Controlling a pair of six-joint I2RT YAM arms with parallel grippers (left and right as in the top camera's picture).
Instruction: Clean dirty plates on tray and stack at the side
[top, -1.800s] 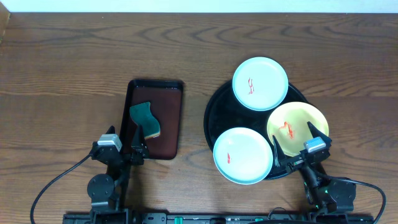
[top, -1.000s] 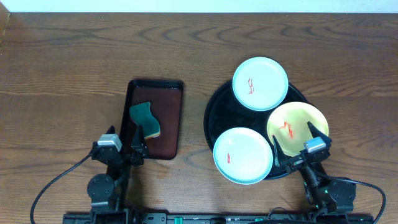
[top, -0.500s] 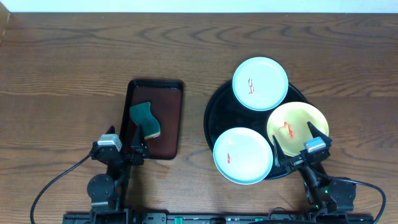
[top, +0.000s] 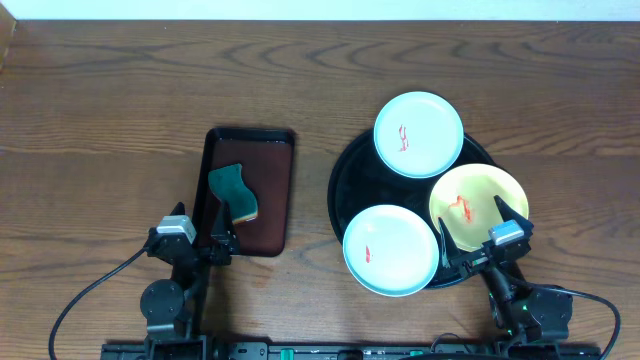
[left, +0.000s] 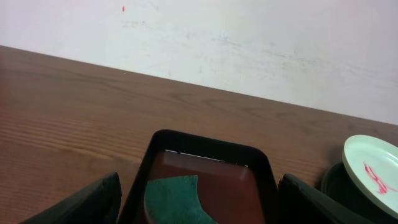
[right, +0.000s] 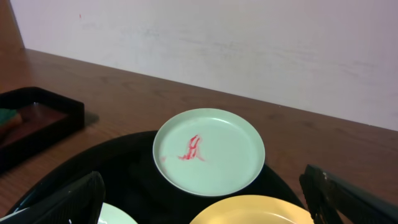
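Observation:
Three dirty plates lie on the round black tray (top: 345, 185). One pale plate (top: 419, 134) with a red smear lies at the tray's far rim and shows in the right wrist view (right: 209, 151). A second pale plate (top: 390, 250) lies at the front left. A yellow plate (top: 478, 206) with a red smear lies at the front right. My right gripper (top: 482, 233) is open over the tray's front edge, by the yellow plate. My left gripper (top: 190, 240) is open at the near end of the brown tray.
A dark-brown rectangular tray (top: 268, 210) sits left of the black tray. It holds a green sponge (top: 232, 192), also seen in the left wrist view (left: 177, 200). A white wall runs behind the table's far edge.

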